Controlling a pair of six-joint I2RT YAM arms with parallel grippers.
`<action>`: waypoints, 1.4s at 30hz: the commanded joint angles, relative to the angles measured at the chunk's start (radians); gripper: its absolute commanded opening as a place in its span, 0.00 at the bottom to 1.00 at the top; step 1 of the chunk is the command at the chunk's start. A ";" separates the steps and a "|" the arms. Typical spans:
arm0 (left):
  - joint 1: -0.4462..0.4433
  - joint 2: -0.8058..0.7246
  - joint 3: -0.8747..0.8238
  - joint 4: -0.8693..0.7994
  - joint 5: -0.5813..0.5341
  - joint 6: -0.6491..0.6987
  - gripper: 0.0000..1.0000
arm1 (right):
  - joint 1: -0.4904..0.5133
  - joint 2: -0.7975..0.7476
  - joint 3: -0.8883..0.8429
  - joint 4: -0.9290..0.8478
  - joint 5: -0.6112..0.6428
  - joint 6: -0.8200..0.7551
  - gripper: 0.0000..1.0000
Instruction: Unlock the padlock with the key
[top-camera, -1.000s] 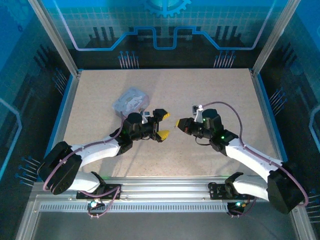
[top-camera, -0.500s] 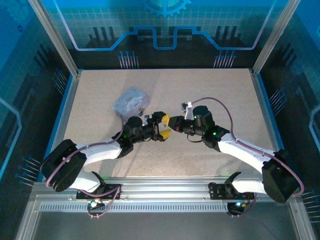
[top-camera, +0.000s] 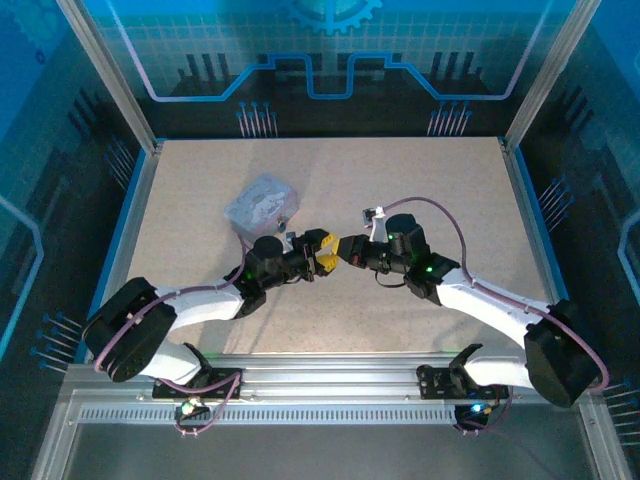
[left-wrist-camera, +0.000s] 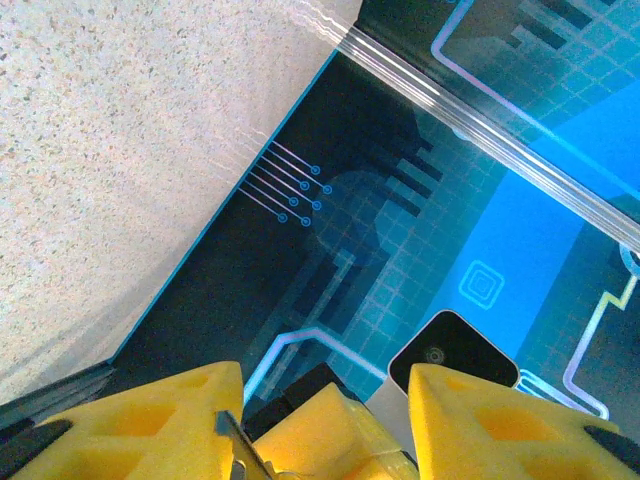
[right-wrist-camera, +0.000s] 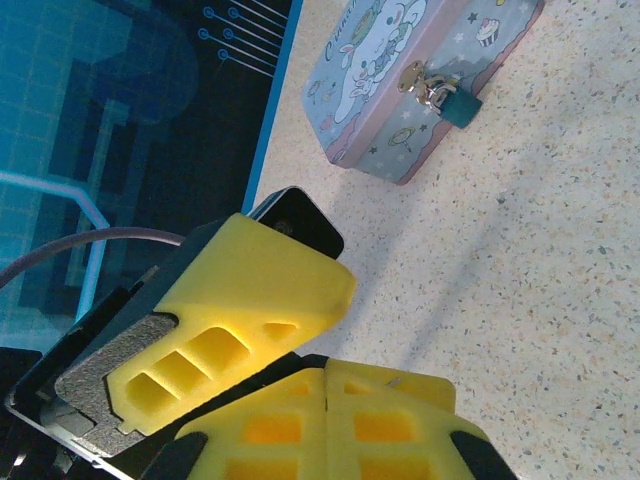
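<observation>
A robotics lab test cell: two robot arms, left (top-camera: 190, 305) and right (top-camera: 490, 305), are bolted to an aluminium rail (top-camera: 330, 375) at the edge of a speckled surface (top-camera: 420, 200). Metal frame posts (top-camera: 105, 75) and blue circuit-patterned panels (top-camera: 330, 50) enclose it.

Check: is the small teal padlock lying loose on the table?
No, the padlock hangs from the clasp of the pale blue cartoon tin.

Left hand (top-camera: 323, 250) — right hand (top-camera: 348, 251) — tips together
</observation>
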 joint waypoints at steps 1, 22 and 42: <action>-0.007 0.003 -0.019 0.041 -0.023 -0.012 0.44 | 0.013 -0.025 -0.011 0.002 -0.013 -0.016 0.00; -0.006 0.008 -0.020 0.036 -0.028 -0.012 0.15 | 0.010 -0.044 -0.009 -0.007 0.009 -0.008 0.00; -0.003 -0.106 0.052 -0.153 -0.097 0.348 0.02 | -0.056 -0.148 -0.097 0.019 -0.012 -0.003 0.22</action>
